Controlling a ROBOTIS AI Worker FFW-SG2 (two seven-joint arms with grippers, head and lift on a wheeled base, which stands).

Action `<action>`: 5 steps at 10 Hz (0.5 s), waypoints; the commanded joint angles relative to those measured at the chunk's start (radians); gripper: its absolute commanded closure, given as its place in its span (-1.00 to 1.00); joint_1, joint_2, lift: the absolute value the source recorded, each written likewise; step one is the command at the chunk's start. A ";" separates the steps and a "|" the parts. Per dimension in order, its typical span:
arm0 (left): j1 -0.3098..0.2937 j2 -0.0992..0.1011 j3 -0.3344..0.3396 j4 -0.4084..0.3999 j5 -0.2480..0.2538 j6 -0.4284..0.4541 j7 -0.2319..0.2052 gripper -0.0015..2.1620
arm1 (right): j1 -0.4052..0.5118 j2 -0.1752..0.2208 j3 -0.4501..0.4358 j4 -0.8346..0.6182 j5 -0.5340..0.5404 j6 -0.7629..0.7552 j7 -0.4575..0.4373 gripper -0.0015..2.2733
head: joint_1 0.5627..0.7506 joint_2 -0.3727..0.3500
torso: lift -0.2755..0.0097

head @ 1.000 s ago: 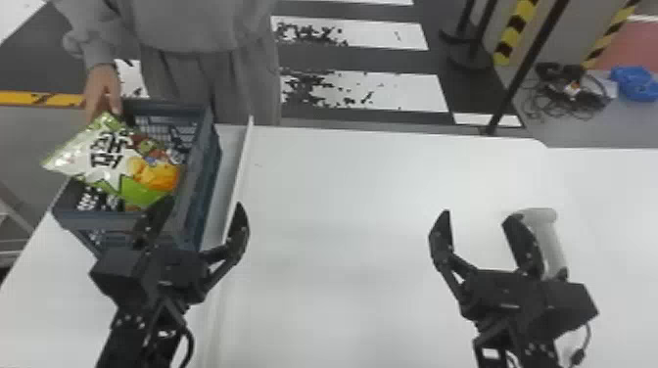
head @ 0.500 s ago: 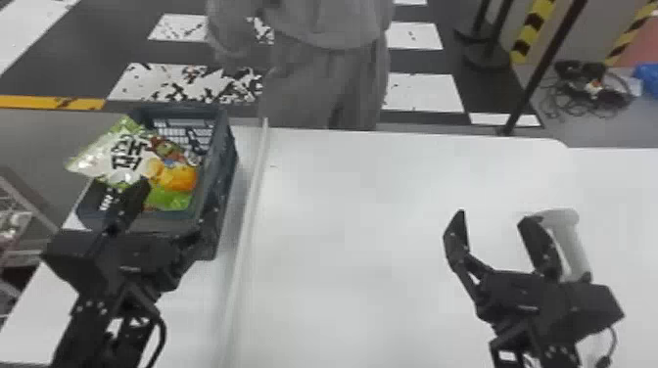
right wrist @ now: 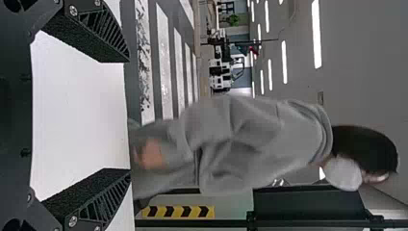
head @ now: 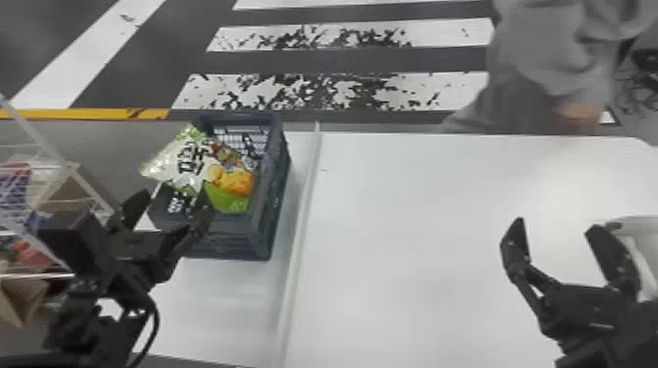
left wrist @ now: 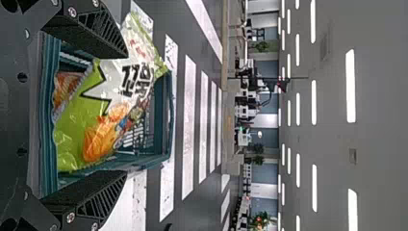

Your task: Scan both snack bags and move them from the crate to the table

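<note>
In the head view, the dark crate (head: 269,230) stands at the left end of the table. A green-and-white snack bag (head: 230,181) leans in it, its white end over the crate's left rim. My left gripper (head: 171,208) is at the crate's near left corner, fingers apart. Seen from the left wrist, the bag (left wrist: 91,120) lies beyond the open left gripper (left wrist: 126,114), not held; part of an orange-red bag (left wrist: 67,86) shows beneath it. Over the table's right part, my right gripper (head: 557,224) is open and empty; the right wrist view shows this gripper (right wrist: 129,115) too.
A raised white strip (head: 303,220) runs along the white table (head: 416,220) right of the crate. A pale rounded object (head: 641,240) stands beside the right gripper. Left of the left arm is a white wire rack (head: 54,195) with goods.
The head view has swung left. My left gripper has moved left relative to the crate. A person's hand that was at the bag and crate has withdrawn. The right gripper looks unmoved over the table.
</note>
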 commanded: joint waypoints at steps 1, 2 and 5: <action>-0.036 -0.004 0.078 -0.002 0.054 0.108 -0.024 -0.86 | -0.002 0.001 0.009 0.002 0.000 -0.001 0.003 -0.90 | 0.41 0.51 | 0.32; -0.062 -0.001 0.111 0.001 0.058 0.170 -0.045 -0.86 | -0.002 0.001 0.009 0.002 0.000 -0.001 0.004 -0.90 | 0.41 0.60 | 0.32; -0.173 0.006 0.151 0.055 0.054 0.277 -0.051 -0.86 | -0.002 0.003 0.012 0.002 0.000 -0.001 0.006 -0.90 | 0.41 0.73 | 0.32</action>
